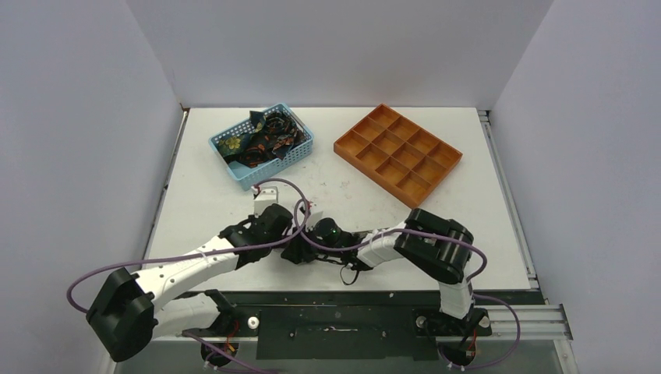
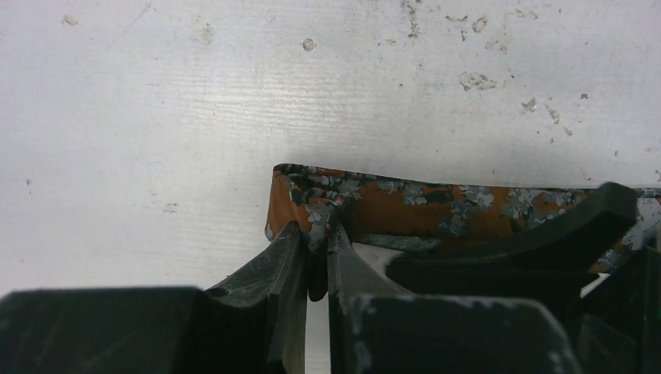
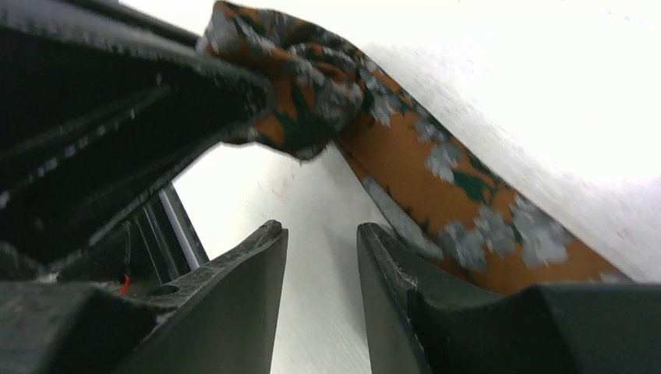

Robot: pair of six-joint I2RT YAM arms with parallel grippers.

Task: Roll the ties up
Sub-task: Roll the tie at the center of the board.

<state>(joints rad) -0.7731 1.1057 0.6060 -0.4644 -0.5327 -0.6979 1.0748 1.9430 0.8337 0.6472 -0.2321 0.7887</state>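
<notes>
We are working on a single orange tie, printed with grey and green flowers. It is lying on the desk at the near middle, where the two arms are meeting. The left end effector is clamped on the tie's folded end, with the fabric bunching between its closed fingers. From that pinch the band is trailing away along the desk toward the right arm.

The right end effector is hanging low beside it with its fingers apart. Only bare desk is showing in the gap, and the tie is passing just beside one finger without being held.

We are judging this to be the very start of the roll: the end is doubled over and pinched, but we are seeing no coil yet.

The next move is probably calling for the left end effector to open and let go of the folded end. That would let the left one regrip. The fabric looks thin and limp, so the band will need keeping taut and its edges lined up, or the first turn may spring open.

The other ties are sitting heaped in the light-blue basket at the far left. The orange tray at the far right is showing no tie in its compartments, so we are reckoning that most of the task is ahead.
</notes>
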